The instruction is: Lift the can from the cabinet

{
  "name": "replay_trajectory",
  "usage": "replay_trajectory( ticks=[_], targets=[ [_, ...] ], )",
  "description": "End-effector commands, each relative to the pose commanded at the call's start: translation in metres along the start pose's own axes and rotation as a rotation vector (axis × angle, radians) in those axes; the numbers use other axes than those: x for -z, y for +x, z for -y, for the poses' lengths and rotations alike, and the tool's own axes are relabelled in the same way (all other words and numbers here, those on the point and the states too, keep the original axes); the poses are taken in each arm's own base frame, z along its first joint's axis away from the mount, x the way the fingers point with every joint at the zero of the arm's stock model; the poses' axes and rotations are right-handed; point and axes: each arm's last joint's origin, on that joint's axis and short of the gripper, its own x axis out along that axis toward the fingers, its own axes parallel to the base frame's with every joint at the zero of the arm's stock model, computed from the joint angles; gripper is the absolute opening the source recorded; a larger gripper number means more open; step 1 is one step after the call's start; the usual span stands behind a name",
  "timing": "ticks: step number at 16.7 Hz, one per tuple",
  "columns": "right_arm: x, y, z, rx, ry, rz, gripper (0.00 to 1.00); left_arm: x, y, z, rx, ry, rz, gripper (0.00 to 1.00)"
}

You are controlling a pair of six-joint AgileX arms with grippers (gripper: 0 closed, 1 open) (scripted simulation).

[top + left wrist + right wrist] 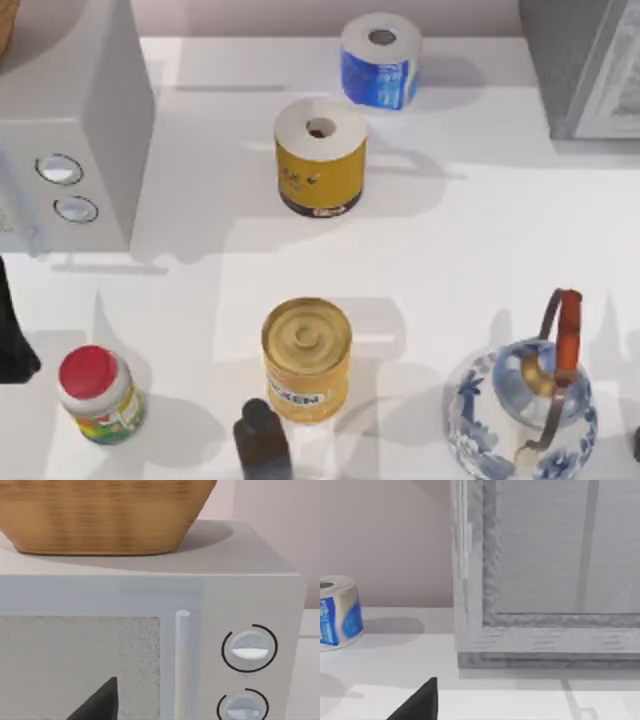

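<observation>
Cabinet, a large grey box-shaped unit with speckled side and pale framed front panel (585, 65), sits at the white bench (480, 250) corner, up and far right of the big yellow tin with gold ridged lid (306, 358). Left pincer (97, 705) faces the white box with two round knobs (70, 130), up-left of the tin. Right pincer (417, 705) faces the cabinet front. Cannot tell whether either is open or closed.

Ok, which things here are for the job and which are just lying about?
For the job: cabinet.
Just lying about: microwave, wicker basket, blue paper roll, yellow paper roll, yellow tin, red-lidded jar, teapot, dark bottle.
</observation>
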Motion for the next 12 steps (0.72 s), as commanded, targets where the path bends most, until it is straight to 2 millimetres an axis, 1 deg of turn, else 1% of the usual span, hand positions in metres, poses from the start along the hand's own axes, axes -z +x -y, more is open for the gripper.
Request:
replay_trajectory(
  ticks=[3, 5, 6, 7, 9, 12],
  targets=[
    [-0.002, 0.000, 0.000, 0.000, 0.000, -0.004, 1.00, 0.000, 0.000, 0.000, 0.000, 0.000, 0.000, 1.00],
    [-0.015, 0.000, -0.001, -0.001, 0.000, -0.023, 1.00, 0.000, 0.000, 0.000, 0.000, 0.000, 0.000, 1.00],
    [-0.025, 0.001, -0.001, -0.001, -0.001, -0.035, 1.00, 0.000, 0.000, 0.000, 0.000, 0.000, 0.000, 1.00],
    [-0.037, 0.002, -0.002, 0.000, -0.001, -0.046, 1.00, 0.000, 0.000, 0.000, 0.000, 0.000, 0.000, 1.00],
    [-0.071, 0.007, -0.004, 0.001, -0.002, -0.060, 1.00, 0.000, 0.000, 0.000, 0.000, 0.000, 0.000, 1.00],
    [-0.138, 0.020, -0.008, 0.002, -0.004, -0.052, 1.00, 0.000, 0.000, 0.000, 0.000, 0.000, 0.000, 1.00]
  ],
)
